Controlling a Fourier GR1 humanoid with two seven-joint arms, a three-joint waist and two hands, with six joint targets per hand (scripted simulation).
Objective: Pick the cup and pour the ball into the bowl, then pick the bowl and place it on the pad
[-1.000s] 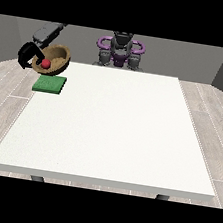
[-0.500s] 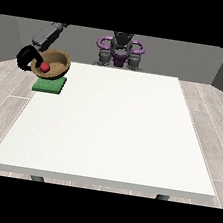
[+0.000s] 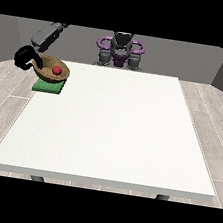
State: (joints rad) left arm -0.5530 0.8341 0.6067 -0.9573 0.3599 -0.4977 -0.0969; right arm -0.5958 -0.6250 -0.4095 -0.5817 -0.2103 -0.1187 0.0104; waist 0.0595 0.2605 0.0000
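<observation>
The hand at the view's left (image 3: 26, 59) grips the rim of a wooden bowl (image 3: 51, 73), fingers curled round its edge. The bowl, holding a red ball (image 3: 57, 70), hangs just over the green pad (image 3: 47, 87) at the white table's (image 3: 111, 128) far corner.

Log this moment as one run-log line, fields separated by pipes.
stage: placing bowl | hand at the view's left holds bowl | red ball in bowl | bowl over green pad | release: not yet

Bright, even light; the white table (image 3: 111, 128) shows no glare.
</observation>
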